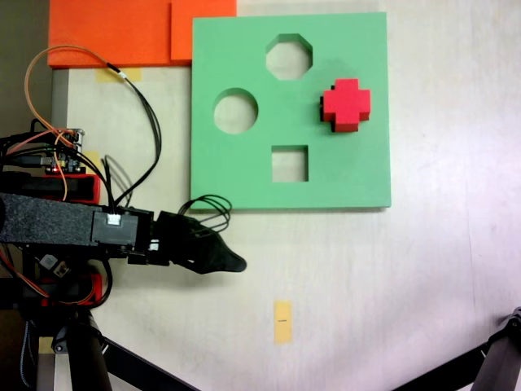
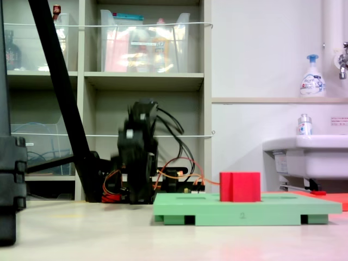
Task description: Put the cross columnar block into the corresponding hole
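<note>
Green board (image 1: 244,179), red cross block (image 1: 348,103): matt foam; tabletop (image 1: 423,277) smooth

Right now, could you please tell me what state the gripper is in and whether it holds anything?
Gripper: half open; whether it holds anything cannot be told, since only one dark tip shows. The red cross block sits in the green board.

One red plus-shaped foam block (image 1: 346,104), one green square foam board (image 1: 244,175) with four cutouts, two orange foam slabs (image 1: 110,32).
</note>
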